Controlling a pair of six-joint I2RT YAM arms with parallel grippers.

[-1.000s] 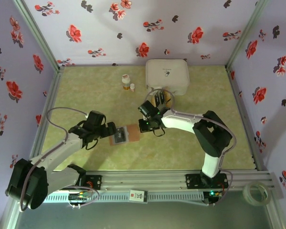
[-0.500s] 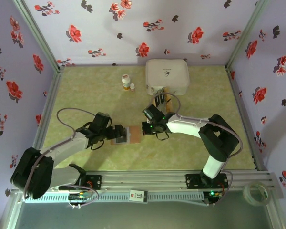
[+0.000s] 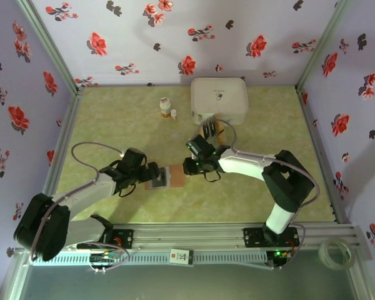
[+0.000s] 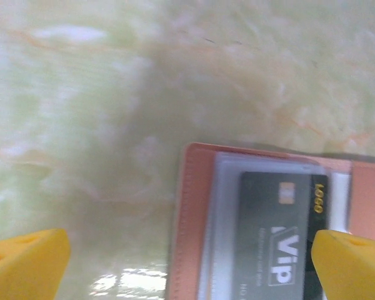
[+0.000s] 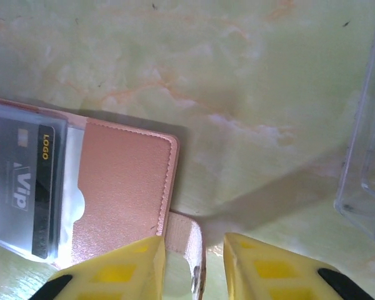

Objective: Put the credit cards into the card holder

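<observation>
I see the reddish-brown leather-look card holder lying open mid-way across the pale green marbled bench. A black VIP credit card sits under its clear sleeve. My left tool gapes wide over the holder's left edge. My right tool stands narrowly parted around the closing tab, not pinching it.

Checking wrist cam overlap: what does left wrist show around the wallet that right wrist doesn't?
Left wrist: the wallet's outer edge beside the card, and the left tool spread wide.
Right wrist: the plain leather flap, a strap between the fingers of the right tool, and a clear plastic box at the frame's right.
Both: the black VIP card tucked in the wallet, on the green marbled table.
</observation>
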